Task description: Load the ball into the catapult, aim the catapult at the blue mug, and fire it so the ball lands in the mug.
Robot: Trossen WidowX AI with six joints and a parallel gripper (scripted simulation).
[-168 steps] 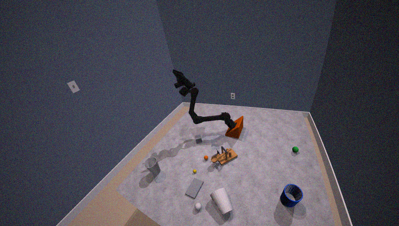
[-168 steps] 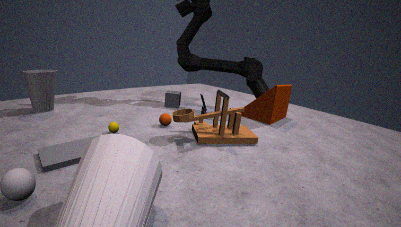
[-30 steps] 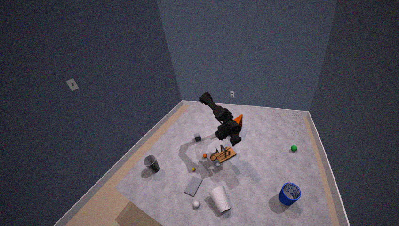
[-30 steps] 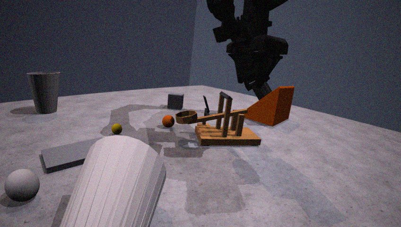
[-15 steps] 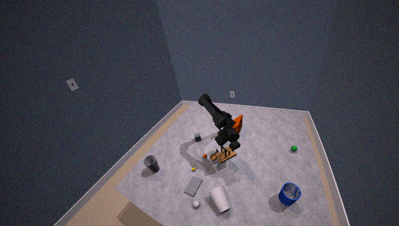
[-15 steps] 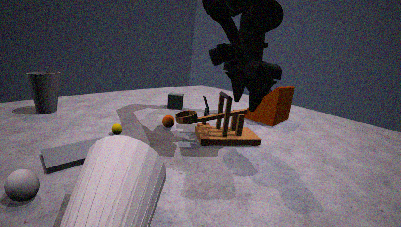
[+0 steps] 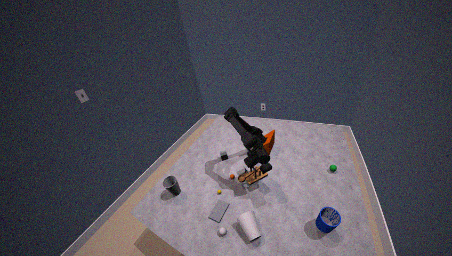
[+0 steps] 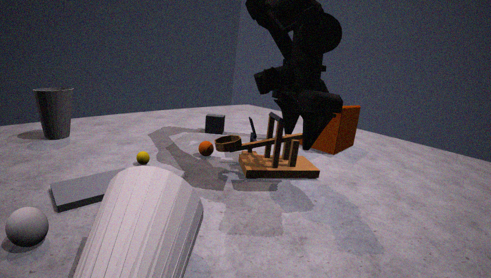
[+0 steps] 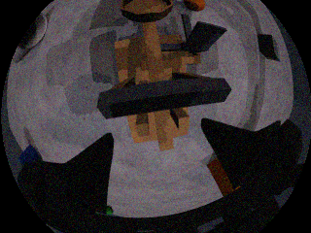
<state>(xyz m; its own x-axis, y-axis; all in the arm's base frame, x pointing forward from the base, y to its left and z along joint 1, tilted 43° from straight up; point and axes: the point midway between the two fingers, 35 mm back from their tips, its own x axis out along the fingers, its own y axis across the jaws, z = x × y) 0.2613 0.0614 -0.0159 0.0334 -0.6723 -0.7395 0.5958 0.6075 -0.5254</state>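
The wooden catapult (image 7: 259, 179) (image 8: 282, 172) (image 9: 153, 41) stands upright under my gripper, its throwing arm tilted with the cup (image 8: 227, 143) (image 9: 146, 7) low. The cup looks empty in the wrist view. My gripper (image 8: 297, 140) (image 9: 157, 130) is open and empty, fingertips apart around the arm's raised short end, close to it; contact cannot be told. An orange ball (image 7: 232, 176) (image 8: 205, 148) (image 9: 195, 4) lies on the table just beyond the cup. The blue mug (image 7: 326, 223) (image 9: 30, 154) stands upright at the right in the top view, out of view in the exterior view.
Other balls are yellow (image 7: 219, 191) (image 8: 142, 157), green (image 7: 332, 167) (image 9: 109, 211) and white (image 7: 222, 231) (image 8: 26, 226). A white cup (image 7: 249, 225) (image 8: 144, 220) lies tipped; a grey cup (image 7: 172, 186) (image 8: 55, 115) stands. A grey slab (image 7: 218, 210), dark cube (image 7: 224, 156) (image 8: 215, 124) and orange wedge (image 7: 269, 141) (image 8: 344, 131) also show.
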